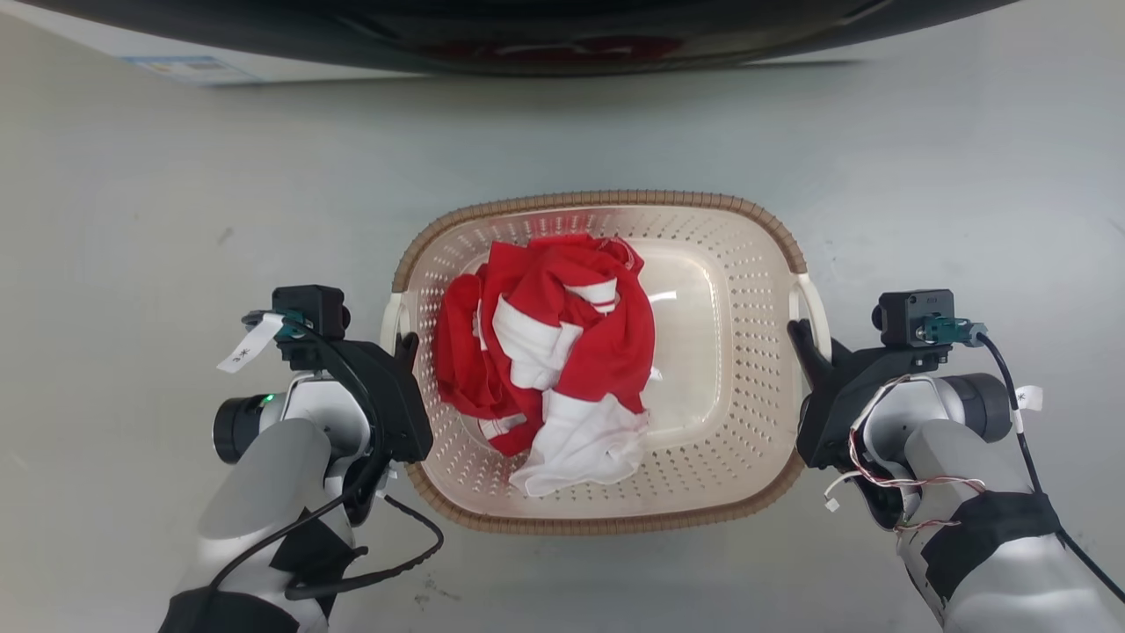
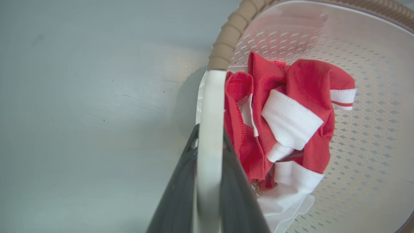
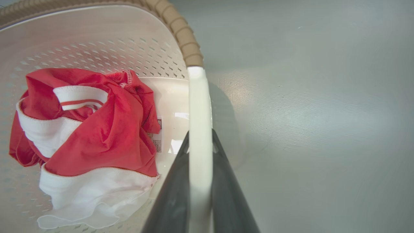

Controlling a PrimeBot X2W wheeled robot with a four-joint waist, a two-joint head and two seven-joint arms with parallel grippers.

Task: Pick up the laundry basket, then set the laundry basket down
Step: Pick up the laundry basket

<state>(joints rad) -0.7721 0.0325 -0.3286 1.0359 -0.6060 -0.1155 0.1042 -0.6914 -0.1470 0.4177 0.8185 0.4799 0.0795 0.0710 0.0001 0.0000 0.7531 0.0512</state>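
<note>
The laundry basket [image 1: 606, 199], holding a crumpled red-and-white garment [image 1: 554, 352], sits centred over the grey floor [image 1: 176, 220], apart from the washer's [image 1: 527, 35] dark front. The left gripper [image 1: 404, 345] is clamped on its white left handle [image 2: 210, 106], and the right gripper [image 1: 802, 334] on the right handle [image 3: 200, 106]. Open floor lies on both outer sides.

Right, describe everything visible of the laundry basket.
The laundry basket is cream plastic, rounded-rectangular, with perforated walls, a smooth bottom and a brown woven-look rim. It sits level and upright over the grey floor; whether it is lifted cannot be told. A crumpled red-and-white garment lies inside, toward the robot's left. The left gripper straddles its white left handle, the right gripper its right handle, fingers closed on each.
</note>
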